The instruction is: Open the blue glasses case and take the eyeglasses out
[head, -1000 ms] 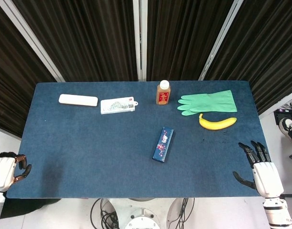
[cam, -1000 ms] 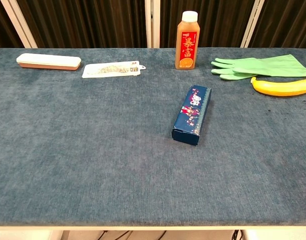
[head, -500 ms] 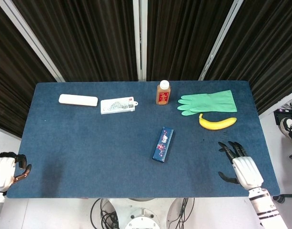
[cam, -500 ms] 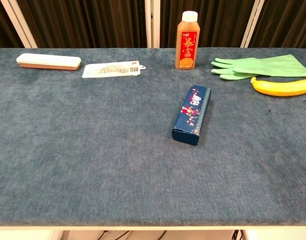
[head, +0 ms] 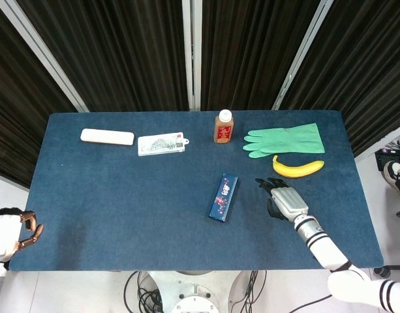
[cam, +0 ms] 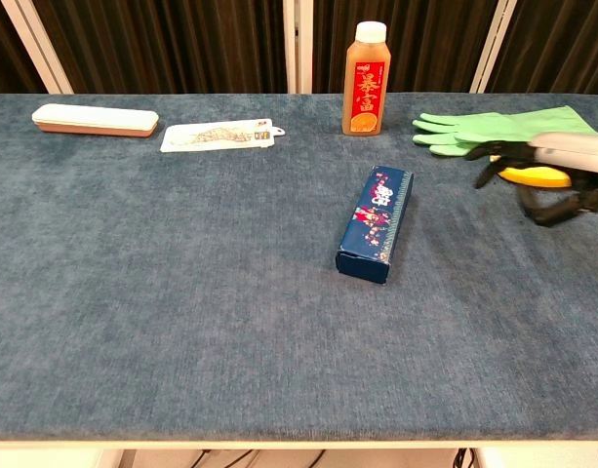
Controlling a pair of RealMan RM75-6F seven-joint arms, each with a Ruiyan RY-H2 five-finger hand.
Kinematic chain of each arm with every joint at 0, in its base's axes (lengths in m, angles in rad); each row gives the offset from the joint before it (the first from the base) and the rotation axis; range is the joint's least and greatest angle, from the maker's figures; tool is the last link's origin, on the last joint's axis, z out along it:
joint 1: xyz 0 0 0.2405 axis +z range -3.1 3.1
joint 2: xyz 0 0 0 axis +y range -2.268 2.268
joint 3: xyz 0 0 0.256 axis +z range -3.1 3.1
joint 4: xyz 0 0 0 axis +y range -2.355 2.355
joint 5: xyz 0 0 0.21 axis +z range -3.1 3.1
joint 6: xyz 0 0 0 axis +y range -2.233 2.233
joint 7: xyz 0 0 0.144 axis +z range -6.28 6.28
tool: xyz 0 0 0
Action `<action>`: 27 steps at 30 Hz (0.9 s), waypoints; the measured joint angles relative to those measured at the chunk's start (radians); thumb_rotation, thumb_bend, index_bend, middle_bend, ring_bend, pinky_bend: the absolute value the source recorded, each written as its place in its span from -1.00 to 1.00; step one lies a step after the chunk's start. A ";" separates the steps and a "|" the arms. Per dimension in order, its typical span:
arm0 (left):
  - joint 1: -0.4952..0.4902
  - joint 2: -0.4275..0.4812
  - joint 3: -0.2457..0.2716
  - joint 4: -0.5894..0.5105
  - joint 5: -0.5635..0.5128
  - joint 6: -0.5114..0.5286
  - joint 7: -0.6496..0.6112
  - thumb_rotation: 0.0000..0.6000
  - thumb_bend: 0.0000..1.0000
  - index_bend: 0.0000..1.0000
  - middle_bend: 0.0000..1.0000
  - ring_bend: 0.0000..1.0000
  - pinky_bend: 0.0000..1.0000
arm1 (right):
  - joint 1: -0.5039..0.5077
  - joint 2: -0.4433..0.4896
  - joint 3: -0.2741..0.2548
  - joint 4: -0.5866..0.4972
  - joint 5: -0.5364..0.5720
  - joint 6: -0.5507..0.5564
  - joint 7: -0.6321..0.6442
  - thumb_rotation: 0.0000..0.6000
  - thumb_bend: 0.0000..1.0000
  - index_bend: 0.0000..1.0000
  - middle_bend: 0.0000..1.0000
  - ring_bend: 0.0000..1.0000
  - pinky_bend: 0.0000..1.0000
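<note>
Blue glasses case (head: 223, 196) lies closed on the table (head: 121, 195), left of the right hand's fingers (head: 263, 184), apart from them. Yellow banana (head: 297, 167) just beyond the fingertips, green rubber glove (head: 284, 139) and juice bottle (head: 224, 126) farther back. Right hand (head: 282, 199) held low, fingers spread, nothing held. Left hand (head: 7, 236) off the table's near-left corner, fingers curled, empty.

One blue glasses case (head: 223, 196), one white case (head: 107, 137), one printed card pack (head: 162, 144), one juice bottle (head: 224, 126), one green glove (head: 284, 139), one banana (head: 297, 167).
</note>
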 measured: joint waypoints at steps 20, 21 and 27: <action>-0.002 0.003 0.001 0.002 0.001 -0.004 -0.009 1.00 -0.34 0.42 0.36 -0.02 -0.16 | 0.276 -0.208 0.045 0.122 0.143 -0.106 -0.120 1.00 0.56 -1.00 -0.66 -1.00 -1.00; -0.002 0.003 0.001 0.002 0.001 -0.005 -0.010 1.00 -0.34 0.42 0.36 -0.02 -0.16 | 0.287 -0.214 0.045 0.121 0.147 -0.109 -0.127 1.00 0.56 -1.00 -0.66 -1.00 -1.00; -0.002 0.004 0.002 0.003 0.002 -0.006 -0.015 1.00 -0.34 0.42 0.36 -0.02 -0.16 | 0.338 -0.234 0.019 0.090 0.164 -0.115 -0.172 1.00 0.52 -1.00 -0.65 -1.00 -1.00</action>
